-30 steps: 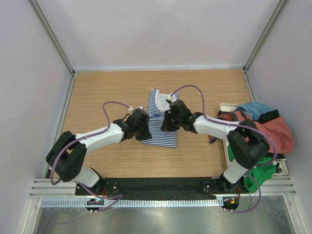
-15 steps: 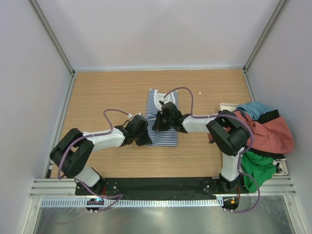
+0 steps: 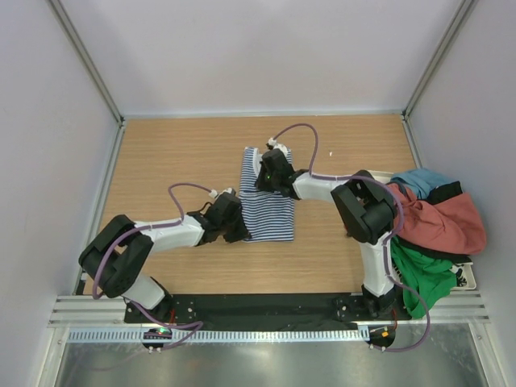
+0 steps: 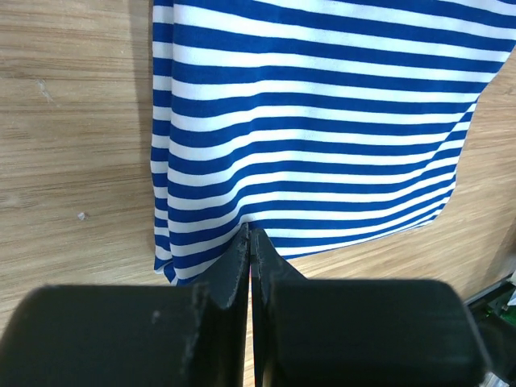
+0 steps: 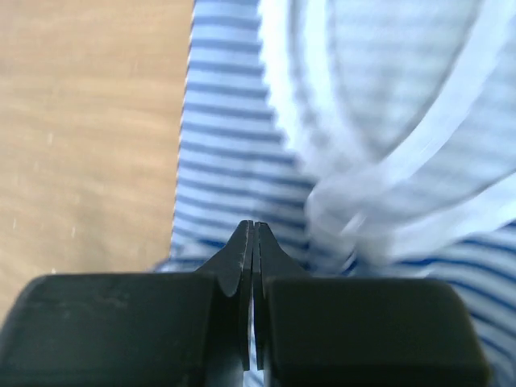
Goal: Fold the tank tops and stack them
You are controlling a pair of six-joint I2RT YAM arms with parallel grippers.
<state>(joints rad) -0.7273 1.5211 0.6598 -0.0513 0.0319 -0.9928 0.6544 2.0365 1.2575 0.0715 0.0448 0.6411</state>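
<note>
Right gripper (image 3: 264,176) has slid to the neck end of the striped top (image 3: 272,216), left gripper (image 3: 241,235) to its hem corner; both have fingers pressed together.

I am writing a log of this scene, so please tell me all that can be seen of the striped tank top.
The striped tank top is soft cloth with navy and white stripes and white trim at one end. It lies flat on the wooden table, folded to a narrow rectangle, trim toward the far side. The left gripper, fingers shut, meets its near left edge; the right gripper, fingers shut, is over the trim end.
</note>
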